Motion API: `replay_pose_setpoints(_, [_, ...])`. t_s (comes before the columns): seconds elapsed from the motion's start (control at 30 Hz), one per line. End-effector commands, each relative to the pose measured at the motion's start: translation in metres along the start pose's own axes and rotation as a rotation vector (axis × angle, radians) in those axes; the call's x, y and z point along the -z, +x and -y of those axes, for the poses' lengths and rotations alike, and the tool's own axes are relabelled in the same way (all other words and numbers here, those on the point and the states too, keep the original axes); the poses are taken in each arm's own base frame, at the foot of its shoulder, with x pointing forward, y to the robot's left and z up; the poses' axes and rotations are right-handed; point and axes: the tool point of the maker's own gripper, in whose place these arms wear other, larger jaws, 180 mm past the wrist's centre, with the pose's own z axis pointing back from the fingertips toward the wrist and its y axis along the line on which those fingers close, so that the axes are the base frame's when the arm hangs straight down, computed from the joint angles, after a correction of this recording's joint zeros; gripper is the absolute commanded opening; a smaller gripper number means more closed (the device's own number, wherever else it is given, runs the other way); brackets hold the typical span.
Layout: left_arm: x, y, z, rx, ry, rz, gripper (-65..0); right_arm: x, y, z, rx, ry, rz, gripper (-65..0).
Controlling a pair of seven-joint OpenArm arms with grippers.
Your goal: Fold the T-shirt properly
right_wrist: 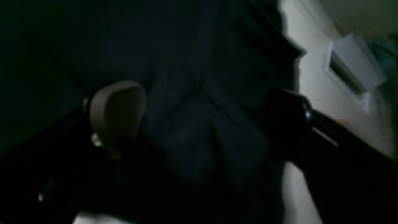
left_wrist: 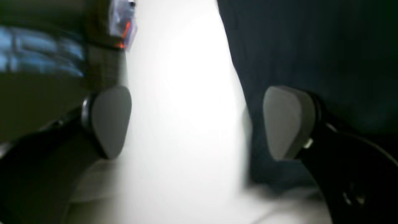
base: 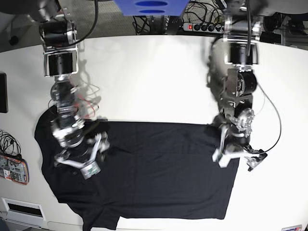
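The black T-shirt (base: 159,173) lies spread on the white table (base: 154,82), reaching toward the front edge. In the base view my left gripper (base: 236,161) hovers at the shirt's right edge. The left wrist view shows it open (left_wrist: 199,124), with bare table between its grey pads (left_wrist: 110,121) and the shirt's edge (left_wrist: 311,46) by the right pad. My right gripper (base: 91,159) is over the shirt's left part. The right wrist view shows it open (right_wrist: 202,121) above wrinkled black cloth (right_wrist: 199,133), gripping nothing.
A power strip (base: 207,27) and cables lie behind the table's far edge, beside a blue object (base: 149,7). Off the left side are a black item (base: 2,91), a small device (base: 12,168) and a white box (base: 21,208).
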Motion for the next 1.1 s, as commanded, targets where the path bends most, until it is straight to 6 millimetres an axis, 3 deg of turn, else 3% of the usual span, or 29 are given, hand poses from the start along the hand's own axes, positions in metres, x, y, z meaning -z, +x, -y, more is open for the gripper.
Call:
replay_pose_setpoints(0.0, [-0.002,0.024,-0.020,-0.122,0.030,0.081,0.0,-0.007,0.022,0.028,0.060,-0.046,0.073,-5.4])
replay_pose_setpoints(0.07, [-0.008,0.040,-0.018,-0.323,-0.021,0.150,0.0,-0.011,0.030,0.031,0.213,-0.001,0.133,-5.4])
replay_pose_setpoints(0.13, [-0.009,0.043,-0.007,-0.467,-0.096,0.154,0.0,-0.011,0.035,0.027,0.287,0.040,0.161,-5.4])
replay_pose_setpoints(0.27, [-0.010,0.034,0.014,-0.604,-0.207,0.067,0.0,-0.011,0.025,0.022,0.292,0.046,0.142,-5.4])
replay_pose_setpoints(0.37, [-0.011,0.020,0.019,-0.603,-0.233,0.002,0.0,-0.013,0.011,0.016,0.294,0.054,0.116,-5.4])
replay_pose_setpoints(0.67, [-0.030,-0.001,0.043,-0.423,-0.304,-0.021,0.0,-0.012,0.004,0.014,0.299,0.057,0.099,-5.4])
replay_pose_setpoints(0.97, [-0.036,0.017,0.036,-0.429,-0.275,0.150,0.0,-0.013,0.006,0.013,0.295,0.058,0.107,-5.3])
replay_pose_setpoints(1.07, [-0.040,0.013,0.041,-0.432,-0.280,0.163,0.0,-0.012,0.005,0.012,0.299,0.060,0.105,-5.3])
